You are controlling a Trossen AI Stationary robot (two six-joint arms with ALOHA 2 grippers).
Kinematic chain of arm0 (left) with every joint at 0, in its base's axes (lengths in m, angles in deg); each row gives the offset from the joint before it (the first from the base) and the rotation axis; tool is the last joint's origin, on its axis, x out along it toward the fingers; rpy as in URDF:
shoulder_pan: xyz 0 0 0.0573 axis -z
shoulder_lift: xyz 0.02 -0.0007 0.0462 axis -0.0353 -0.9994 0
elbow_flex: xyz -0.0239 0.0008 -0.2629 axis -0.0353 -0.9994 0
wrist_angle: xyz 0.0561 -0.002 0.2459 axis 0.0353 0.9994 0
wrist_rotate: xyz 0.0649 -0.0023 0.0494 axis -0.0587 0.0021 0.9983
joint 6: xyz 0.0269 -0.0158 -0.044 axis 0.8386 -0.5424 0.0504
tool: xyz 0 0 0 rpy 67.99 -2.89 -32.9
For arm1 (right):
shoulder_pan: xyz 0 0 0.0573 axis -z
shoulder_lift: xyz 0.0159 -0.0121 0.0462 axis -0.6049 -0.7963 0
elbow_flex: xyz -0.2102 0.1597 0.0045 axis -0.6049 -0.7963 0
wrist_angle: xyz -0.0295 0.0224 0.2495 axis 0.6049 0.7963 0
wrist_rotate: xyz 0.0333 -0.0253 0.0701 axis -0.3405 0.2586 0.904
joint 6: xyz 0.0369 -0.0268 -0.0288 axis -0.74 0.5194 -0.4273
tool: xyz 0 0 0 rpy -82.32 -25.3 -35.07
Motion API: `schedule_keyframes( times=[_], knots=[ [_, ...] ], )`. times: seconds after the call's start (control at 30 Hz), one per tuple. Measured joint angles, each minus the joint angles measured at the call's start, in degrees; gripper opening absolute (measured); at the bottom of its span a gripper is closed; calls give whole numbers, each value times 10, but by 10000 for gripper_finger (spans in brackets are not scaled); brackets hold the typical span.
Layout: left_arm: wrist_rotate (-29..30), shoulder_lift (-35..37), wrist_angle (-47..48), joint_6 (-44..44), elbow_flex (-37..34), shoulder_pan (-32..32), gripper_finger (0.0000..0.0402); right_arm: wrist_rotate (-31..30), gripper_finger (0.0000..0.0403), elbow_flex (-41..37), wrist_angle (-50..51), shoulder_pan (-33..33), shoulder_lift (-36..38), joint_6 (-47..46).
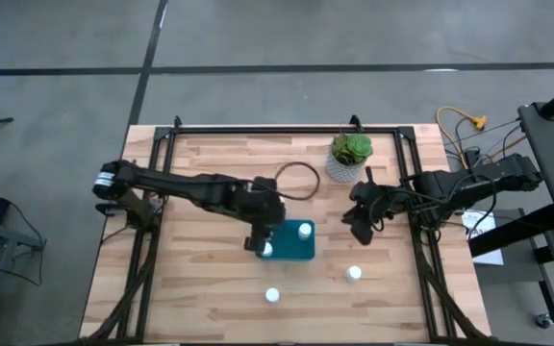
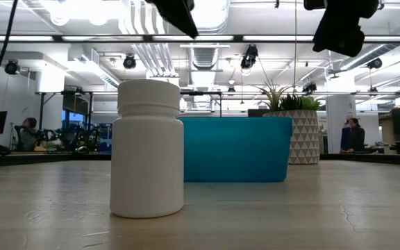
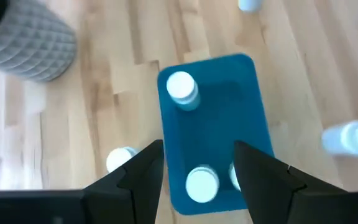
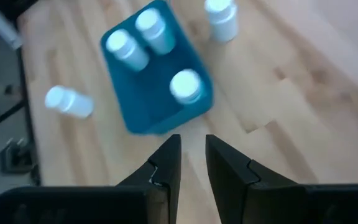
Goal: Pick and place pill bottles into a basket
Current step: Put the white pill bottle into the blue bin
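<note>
The teal basket (image 1: pixel 294 244) sits mid-table and holds three white pill bottles: one at its right end (image 3: pixel 182 87) and two at its left end (image 3: pixel 202 185). Three more bottles stand on the table: one near the front edge (image 1: pixel 272 295), one toward the right (image 1: pixel 354 273), and one beside the basket's far side (image 3: pixel 122 158). My left gripper (image 3: pixel 197 165) is open above the basket's left end and touches nothing. My right gripper (image 4: pixel 192 152) hangs to the right of the basket (image 4: pixel 157 74), empty, with a narrow gap between its fingers.
A white patterned pot with a green plant (image 1: pixel 349 159) stands at the back of the table, just right of centre. A loop of my left arm's cable sticks out above the table behind the basket. In the low view the front bottle (image 2: pixel 148 149) stands before the basket (image 2: pixel 242 149).
</note>
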Motion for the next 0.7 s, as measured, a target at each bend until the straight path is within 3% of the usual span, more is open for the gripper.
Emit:
schedule_keyframes(
  times=[0.23,0.37,0.7],
  knots=[
    [14,53,-7,-139,-12,8,176,146,68,0,-14,-21,-14,-47],
    [50,68,-6,-184,-14,24,176,168,83,0,-31,-52,-38,-56],
    [100,74,-6,-259,-17,81,176,225,201,0,-37,-118,-121,-119]
  ],
)
